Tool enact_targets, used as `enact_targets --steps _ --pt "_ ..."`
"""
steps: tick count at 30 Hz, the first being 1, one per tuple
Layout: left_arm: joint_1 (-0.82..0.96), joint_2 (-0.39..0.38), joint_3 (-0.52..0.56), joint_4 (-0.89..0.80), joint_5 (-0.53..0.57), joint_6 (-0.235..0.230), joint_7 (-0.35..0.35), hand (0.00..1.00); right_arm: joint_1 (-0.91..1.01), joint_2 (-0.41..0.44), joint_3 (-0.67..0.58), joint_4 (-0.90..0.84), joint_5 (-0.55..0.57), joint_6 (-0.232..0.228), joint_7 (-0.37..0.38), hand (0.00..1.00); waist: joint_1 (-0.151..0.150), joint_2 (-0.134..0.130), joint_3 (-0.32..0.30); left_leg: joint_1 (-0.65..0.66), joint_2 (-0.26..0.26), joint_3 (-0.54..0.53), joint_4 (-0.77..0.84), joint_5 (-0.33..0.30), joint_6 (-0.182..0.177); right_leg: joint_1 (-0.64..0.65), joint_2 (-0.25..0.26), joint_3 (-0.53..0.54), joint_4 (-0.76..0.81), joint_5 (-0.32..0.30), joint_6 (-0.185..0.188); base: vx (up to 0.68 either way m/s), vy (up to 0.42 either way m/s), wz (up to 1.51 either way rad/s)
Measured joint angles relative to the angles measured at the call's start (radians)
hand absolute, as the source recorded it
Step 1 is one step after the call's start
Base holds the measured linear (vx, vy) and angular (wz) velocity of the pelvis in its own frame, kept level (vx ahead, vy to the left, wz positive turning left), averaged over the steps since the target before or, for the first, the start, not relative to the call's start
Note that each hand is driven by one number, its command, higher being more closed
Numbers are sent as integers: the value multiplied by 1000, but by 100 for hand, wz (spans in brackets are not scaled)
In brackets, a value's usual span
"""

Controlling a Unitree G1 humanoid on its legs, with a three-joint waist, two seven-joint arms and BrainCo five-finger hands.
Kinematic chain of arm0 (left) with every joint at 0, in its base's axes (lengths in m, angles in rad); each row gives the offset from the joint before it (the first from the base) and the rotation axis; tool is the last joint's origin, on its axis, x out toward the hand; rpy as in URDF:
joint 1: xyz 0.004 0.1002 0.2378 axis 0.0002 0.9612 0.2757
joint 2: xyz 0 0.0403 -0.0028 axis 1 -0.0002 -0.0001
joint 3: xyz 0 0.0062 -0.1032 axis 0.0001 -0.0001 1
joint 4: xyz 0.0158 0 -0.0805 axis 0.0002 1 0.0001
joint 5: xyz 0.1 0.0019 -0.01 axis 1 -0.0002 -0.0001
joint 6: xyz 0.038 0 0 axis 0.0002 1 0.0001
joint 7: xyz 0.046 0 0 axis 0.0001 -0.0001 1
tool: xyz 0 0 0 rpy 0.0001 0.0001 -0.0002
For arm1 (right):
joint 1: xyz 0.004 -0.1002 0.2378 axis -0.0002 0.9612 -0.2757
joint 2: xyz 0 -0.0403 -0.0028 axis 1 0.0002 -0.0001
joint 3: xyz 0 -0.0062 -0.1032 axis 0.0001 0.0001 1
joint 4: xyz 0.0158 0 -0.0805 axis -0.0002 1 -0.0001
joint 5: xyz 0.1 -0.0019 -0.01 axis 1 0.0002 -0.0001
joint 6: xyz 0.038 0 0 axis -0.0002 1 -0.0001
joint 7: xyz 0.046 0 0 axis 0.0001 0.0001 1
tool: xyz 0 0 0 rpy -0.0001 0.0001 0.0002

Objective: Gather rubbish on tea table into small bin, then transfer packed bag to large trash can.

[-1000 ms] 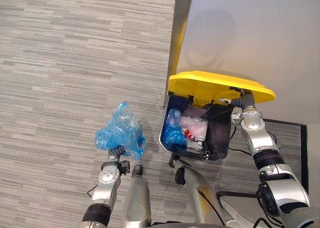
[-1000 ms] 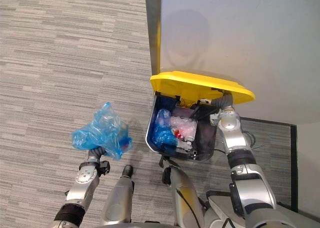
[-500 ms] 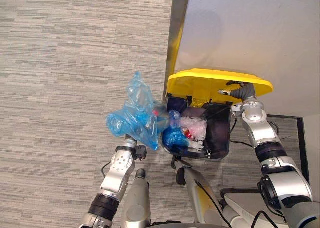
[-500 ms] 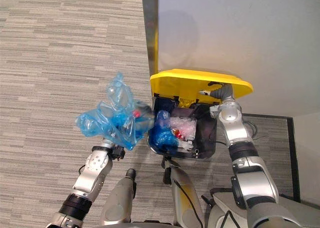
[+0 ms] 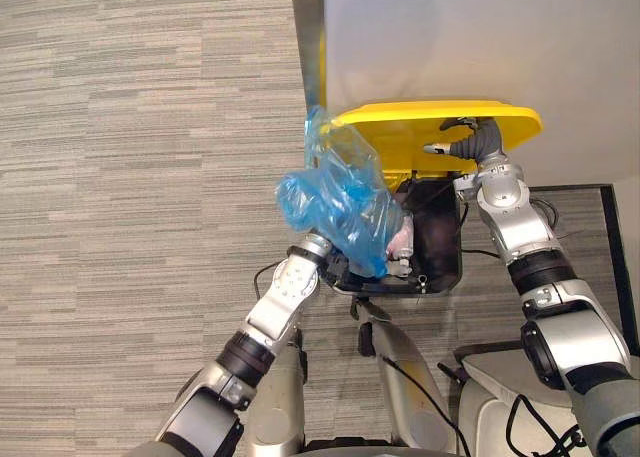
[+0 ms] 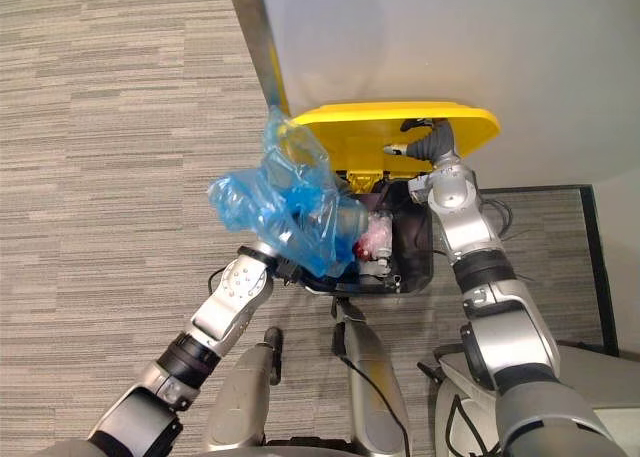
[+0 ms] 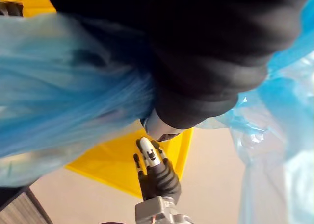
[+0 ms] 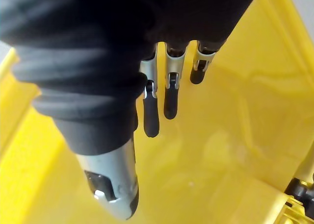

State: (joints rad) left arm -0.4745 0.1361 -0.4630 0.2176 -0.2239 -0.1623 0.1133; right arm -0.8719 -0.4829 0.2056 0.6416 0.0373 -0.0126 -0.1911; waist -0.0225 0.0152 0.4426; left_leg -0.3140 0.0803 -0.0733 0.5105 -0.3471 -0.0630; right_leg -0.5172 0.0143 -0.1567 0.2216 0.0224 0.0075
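Both hands engaged: right hand, fingers straight, props the yellow lid; left hand, fingers clenched on the blue bag, holds it over the large trash can's left rim, so centre it over the opening before release.

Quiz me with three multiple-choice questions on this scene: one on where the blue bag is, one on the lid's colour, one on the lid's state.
1. Where is the blue translucent plastic bag?
A) on the carpet
B) held by the left hand over the open black trash can
C) on the lid
2. What colour is the trash can's lid?
A) green
B) red
C) yellow
3. What state is the lid in?
A) raised, right hand against its underside
B) shut
C) lying on the floor
Answers: 1 B, the bag is over the can's left rim; 2 C, plain yellow; 3 A, straight fingers press its underside.
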Motion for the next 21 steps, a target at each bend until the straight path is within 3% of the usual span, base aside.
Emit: enact_targets --steps 8,16,21 --pt "-127 -17 -10 146 3 11 3 100 -73 -1 -1 0 -2 0 -8 0 -18 1 39 -50 -10 2 34 -3 5 -38 -5 15 -1 18 2 -19 -11 -3" --pt "-217 -55 -19 423 70 47 -4 100 -74 14 -4 -1 -13 1 -23 0 -19 0 42 -131 -7 -1 59 -3 6 -105 -8 13 -3 33 18 -3 -25 2" --pt "-254 -55 4 537 92 71 -5 100 -72 78 -4 -29 -22 9 -25 0 -14 -1 42 -184 6 19 83 -9 -1 -152 1 20 -2 38 18 26 -7 -7"
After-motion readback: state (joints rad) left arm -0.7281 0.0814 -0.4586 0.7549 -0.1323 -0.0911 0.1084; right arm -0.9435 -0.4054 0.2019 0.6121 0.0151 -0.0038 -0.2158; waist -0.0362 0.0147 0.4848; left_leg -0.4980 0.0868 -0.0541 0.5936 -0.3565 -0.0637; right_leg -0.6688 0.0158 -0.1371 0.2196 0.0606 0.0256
